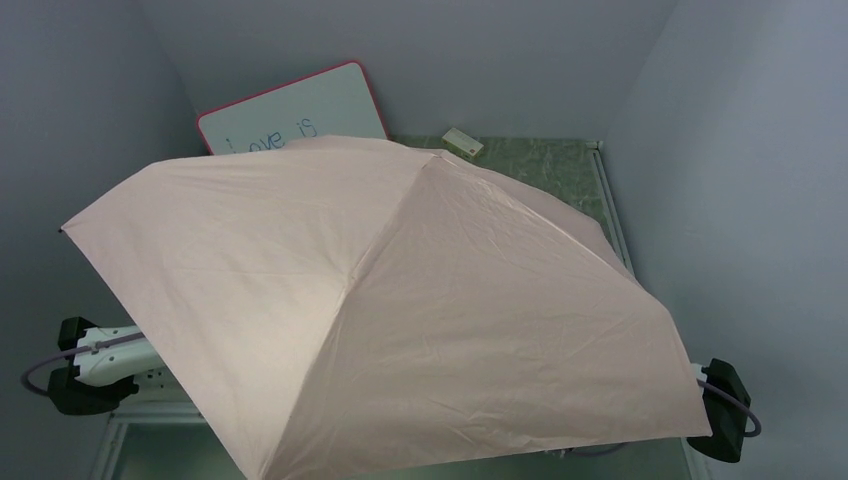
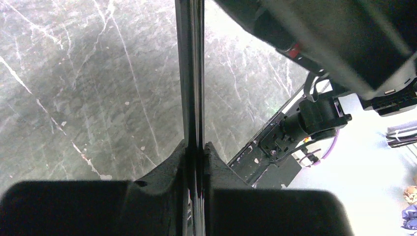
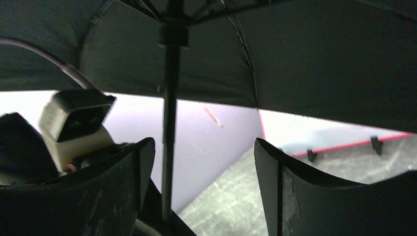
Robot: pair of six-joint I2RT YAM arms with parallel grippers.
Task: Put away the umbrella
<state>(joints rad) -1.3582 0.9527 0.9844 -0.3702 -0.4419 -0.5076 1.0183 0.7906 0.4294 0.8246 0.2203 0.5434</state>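
1. The open umbrella (image 1: pixel 400 300) spreads above most of the counter (image 1: pixel 560 170)
2. Behind it, left of centre, a whiteboard (image 1: pixel 300 105) stands at the back wall
3. A small block (image 1: pixel 462 143) lies on the counter, right of the whiteboard, just behind the canopy edge
4. Under the canopy, the shaft (image 2: pixel 192 73) runs between the left gripper (image 2: pixel 195 150) fingers (image 2: pixel 162 172), touching both
5. It also stands in the gap between the right gripper (image 3: pixel 202 147) fingers (image 3: pixel 275 187)
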